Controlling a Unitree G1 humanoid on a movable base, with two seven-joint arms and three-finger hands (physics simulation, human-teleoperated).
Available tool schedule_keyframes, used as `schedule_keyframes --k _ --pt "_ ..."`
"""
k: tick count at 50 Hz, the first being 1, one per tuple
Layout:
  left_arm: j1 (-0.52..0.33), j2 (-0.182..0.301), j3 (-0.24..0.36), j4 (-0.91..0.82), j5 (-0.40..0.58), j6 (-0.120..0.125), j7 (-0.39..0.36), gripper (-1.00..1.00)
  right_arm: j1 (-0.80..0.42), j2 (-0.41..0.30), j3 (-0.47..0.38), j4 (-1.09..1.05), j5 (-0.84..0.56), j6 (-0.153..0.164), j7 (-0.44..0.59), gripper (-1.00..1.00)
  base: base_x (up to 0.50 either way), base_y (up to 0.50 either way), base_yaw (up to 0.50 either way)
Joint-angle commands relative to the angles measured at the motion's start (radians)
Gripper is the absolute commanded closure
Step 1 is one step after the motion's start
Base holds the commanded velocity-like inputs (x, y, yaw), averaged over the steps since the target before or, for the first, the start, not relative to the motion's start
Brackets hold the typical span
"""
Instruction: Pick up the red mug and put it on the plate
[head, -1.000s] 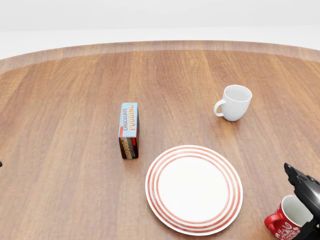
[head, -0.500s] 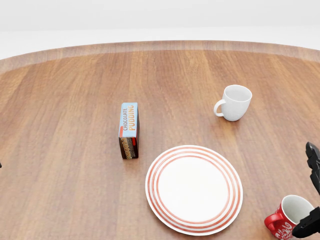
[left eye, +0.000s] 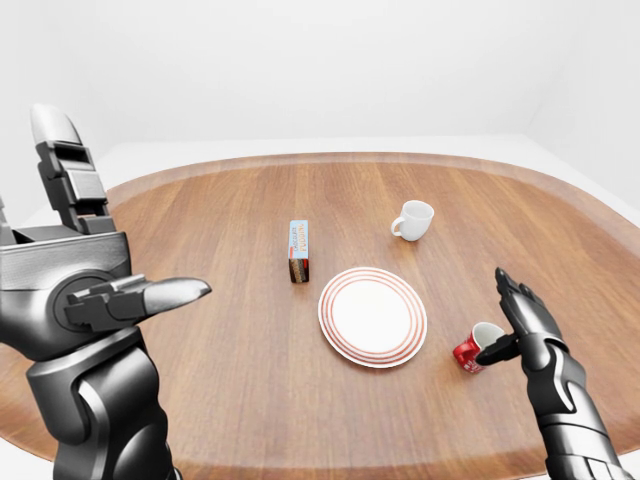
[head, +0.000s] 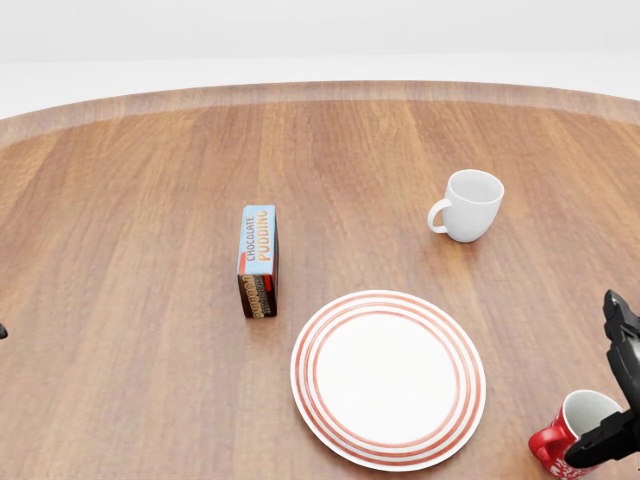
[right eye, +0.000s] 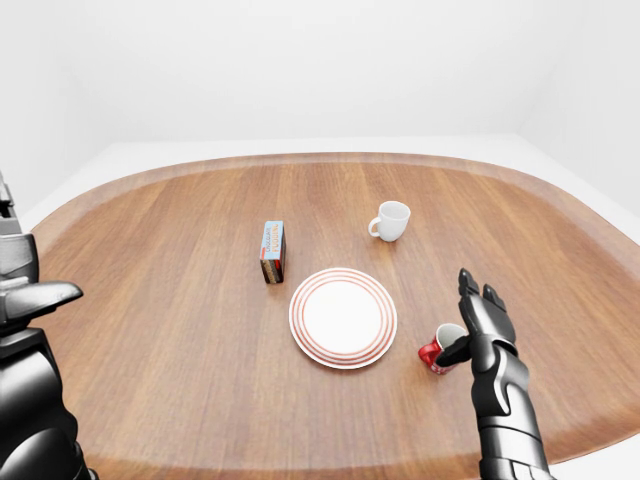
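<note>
The red mug (left eye: 471, 348) with a white inside stands upright on the wooden table, just right of the red-ringed white plate (left eye: 330, 331); in the head view the red mug (head: 567, 441) sits at the bottom right corner. My right hand (left eye: 505, 322) is open at the mug's right side, fingers (left eye: 518, 300) spread upward and the thumb lying along the mug's near edge, not closed round it. Nothing lies on the plate (head: 302, 391). Far from both, my left hand (left eye: 125, 205) is raised open at the left of the left-eye view.
A white mug (head: 470, 206) stands above and right of the plate. A chocolate pudding box (head: 258, 261) stands on edge to the plate's upper left. The round table's rim (left eye: 330, 160) curves along the top of the views.
My right hand drew off the red mug's top toward the right, then its thumb came in along the mug's lower right edge. The mug, plate and other things stayed put.
</note>
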Motion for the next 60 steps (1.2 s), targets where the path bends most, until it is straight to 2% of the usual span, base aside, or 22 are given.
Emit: schedule_keyframes --k 1,18,26,36,42,43,44,45,46,60 --pt "-0.002 0.000 0.003 0.000 -0.002 0.000 0.000 -1.00 -0.007 0.017 0.049 0.063 0.014 0.000 -0.059 -1.00 0.00 0.00 0.00" --pt "0.001 0.000 0.002 -0.004 -0.006 0.000 0.003 -1.00 0.054 0.043 0.053 0.050 -0.007 0.000 -0.071 -1.00 0.00 0.00 0.00" --pt "0.004 -0.001 0.002 -0.007 -0.006 0.000 0.001 -1.00 0.035 0.034 0.063 0.144 0.014 0.000 -0.116 -1.00 0.00 0.00 0.00" --pt "-0.004 0.001 0.005 0.000 -0.008 0.000 0.004 -1.00 -0.047 -0.002 0.111 0.371 0.061 0.000 -0.203 -1.00 0.00 0.00 0.00" --pt "-0.006 0.004 0.004 -0.001 -0.011 0.000 0.008 -1.00 -0.061 -0.009 0.131 0.394 0.070 0.000 -0.212 -1.00 0.00 0.00 0.00" --pt "-0.007 0.004 0.004 0.003 -0.009 0.000 0.008 -1.00 -0.057 -0.009 0.133 0.387 0.071 0.000 -0.211 -0.63 0.00 0.00 0.00" --pt "-0.007 0.004 0.004 0.004 -0.009 0.000 0.008 -1.00 -0.056 -0.009 0.133 0.386 0.071 0.000 -0.210 -0.63 0.00 0.00 0.00" --pt "-0.009 0.005 0.005 0.001 -0.011 0.000 0.010 -1.00 -0.052 -0.008 0.131 0.372 0.069 0.000 -0.214 0.69 0.00 0.00 0.00" --pt "-0.008 0.005 0.005 0.000 -0.012 0.000 0.010 -1.00 -0.050 -0.009 0.133 0.363 0.067 0.000 -0.208 1.00 0.00 0.00 0.00" --pt "-0.005 0.002 -0.001 0.007 -0.002 0.000 0.003 -1.00 -0.049 0.002 0.134 0.362 0.065 0.000 -0.208 1.00 0.00 0.00 0.00"
